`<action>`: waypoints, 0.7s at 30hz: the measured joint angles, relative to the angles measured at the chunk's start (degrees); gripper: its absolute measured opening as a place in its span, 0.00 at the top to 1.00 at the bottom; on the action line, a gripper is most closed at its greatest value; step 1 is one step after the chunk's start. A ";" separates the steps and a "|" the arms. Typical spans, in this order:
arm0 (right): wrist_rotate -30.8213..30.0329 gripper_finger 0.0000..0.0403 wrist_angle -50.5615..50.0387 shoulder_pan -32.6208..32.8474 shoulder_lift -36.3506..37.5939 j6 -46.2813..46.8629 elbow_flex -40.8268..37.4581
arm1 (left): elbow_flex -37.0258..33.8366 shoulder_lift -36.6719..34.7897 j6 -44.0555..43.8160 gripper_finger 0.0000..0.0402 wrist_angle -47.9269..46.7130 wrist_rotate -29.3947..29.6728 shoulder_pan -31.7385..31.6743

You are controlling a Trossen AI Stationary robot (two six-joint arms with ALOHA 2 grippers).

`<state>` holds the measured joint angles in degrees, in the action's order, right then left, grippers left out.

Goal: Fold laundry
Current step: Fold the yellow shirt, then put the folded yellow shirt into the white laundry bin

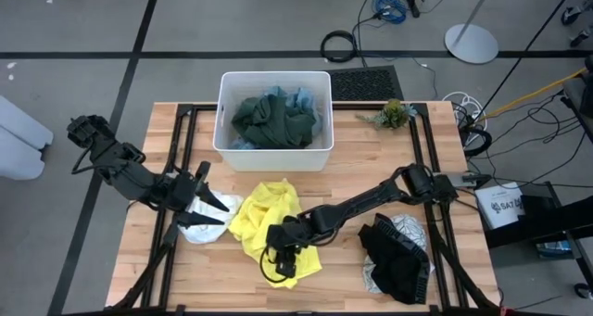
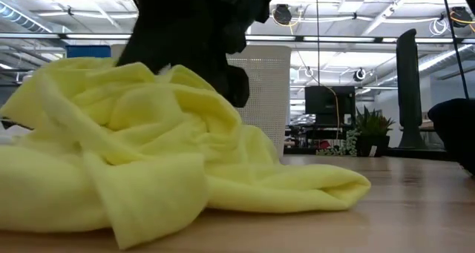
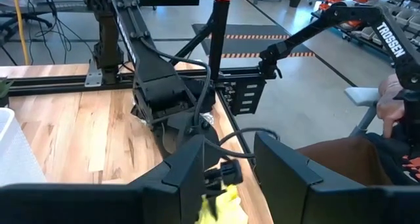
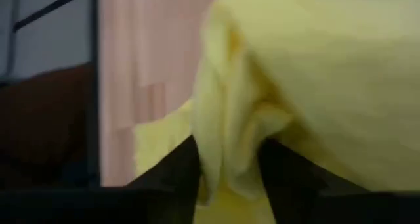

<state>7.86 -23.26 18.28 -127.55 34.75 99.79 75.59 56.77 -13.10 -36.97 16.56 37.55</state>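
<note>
1. On the wooden table (image 1: 306, 191), set in a black frame on a grey floor, lay several garments; the low view showed an open hall with ceiling lights and monitors behind it.
2. At the table's far edge stood a white tub (image 1: 225, 135) holding a dark green garment (image 1: 273, 121) heaped on a light blue cloth (image 1: 302, 99).
3. Beside the tub's right corner lay a small green plant (image 1: 393, 113); cables and a white round stand base (image 1: 471, 44) lay on the floor beyond.
4. At the table's centre front lay the crumpled bright yellow garment (image 1: 264, 214), filling most of the low view (image 2: 148, 164).
5. The right gripper (image 1: 283, 251) was pressed down into the yellow garment's near edge; its 2 fingers (image 4: 177, 171) stood apart with a fold of yellow cloth between them, and whether they gripped it could not be told.
6. The left gripper (image 1: 215, 209) hung at the yellow garment's left edge, over a small white cloth (image 1: 197, 229), fingers (image 3: 187, 175) apart and empty.
7. Near the table's right front lay a black garment (image 1: 394, 256) on a grey-white patterned cloth (image 1: 408, 229), well apart from the yellow one.
8. A person's hand (image 3: 392, 106) showed at the edge of the left wrist view, beyond the table.
</note>
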 joint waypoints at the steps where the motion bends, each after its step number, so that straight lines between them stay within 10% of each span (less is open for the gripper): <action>1: 1.23 0.61 0.31 -0.11 0.30 -0.91 0.00 | 0.00 0.00 0.00 0.64 -0.02 0.00 0.01; 13: 3.92 0.48 -0.51 -1.46 12.75 -2.90 -0.02 | -0.02 1.86 -2.97 0.64 -5.08 -0.34 0.00; 21: -15.46 0.49 -11.90 2.44 21.41 -8.64 0.00 | -0.07 12.83 -2.37 0.64 -8.97 -5.07 0.73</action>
<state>-7.59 -35.16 20.72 -106.14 26.11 99.79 75.53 69.60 -15.47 -45.93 11.49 38.28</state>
